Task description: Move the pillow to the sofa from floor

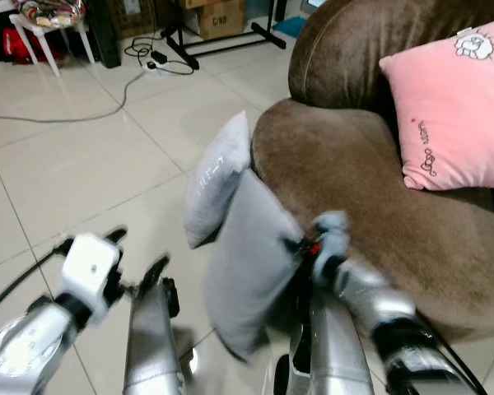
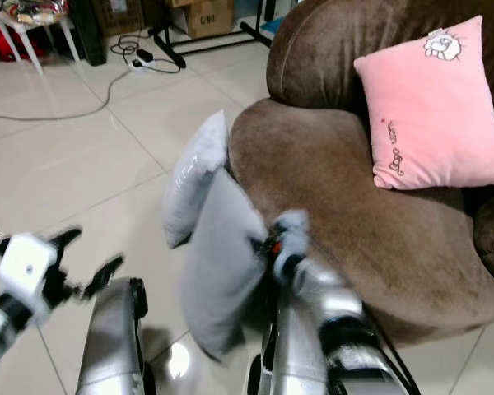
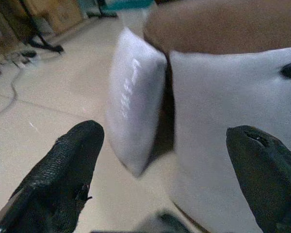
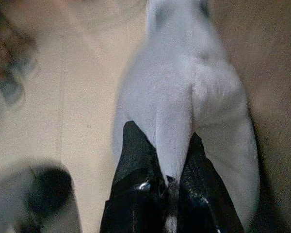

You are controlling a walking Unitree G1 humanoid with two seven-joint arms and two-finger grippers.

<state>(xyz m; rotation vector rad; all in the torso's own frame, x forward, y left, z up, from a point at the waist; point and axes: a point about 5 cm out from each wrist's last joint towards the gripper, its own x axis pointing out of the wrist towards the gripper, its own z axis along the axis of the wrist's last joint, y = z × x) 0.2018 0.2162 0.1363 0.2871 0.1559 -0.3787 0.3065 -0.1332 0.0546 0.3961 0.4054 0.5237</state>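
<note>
Fingers of the left gripper (image 3: 160, 160) stand spread wide, low over the floor tiles (image 1: 74, 164). Next comes a grey pillow (image 1: 216, 177) leaning on the brown sofa (image 1: 370, 189). Beside it the right gripper (image 4: 169, 167) pinches a second grey pillow (image 1: 251, 263), held against the sofa's front edge. Farther right, a pink cushion (image 1: 453, 107) rests on the seat.

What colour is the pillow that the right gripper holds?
Light grey pillow, pinched by the right gripper; the left eye view shows it best.

Glossy tiled floor (image 1: 74, 164), white stool (image 1: 45, 29), cables (image 1: 107, 103)
</note>
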